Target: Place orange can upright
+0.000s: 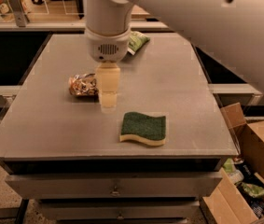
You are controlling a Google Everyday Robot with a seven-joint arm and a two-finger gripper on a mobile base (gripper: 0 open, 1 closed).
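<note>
The orange can (82, 85) lies on its side on the grey table (178, 106), left of centre, its right end hidden behind my gripper. It is orange-brown with mottled whitish print. My gripper (107, 99) hangs from the white arm just to the right of the can, pointing down at the table, well above the surface.
A green-and-yellow sponge (143, 128) lies near the table's front edge, right of the gripper. A green snack bag (136, 41) lies at the back, partly behind the arm. Open cardboard boxes (250, 171) with clutter stand on the floor at the right.
</note>
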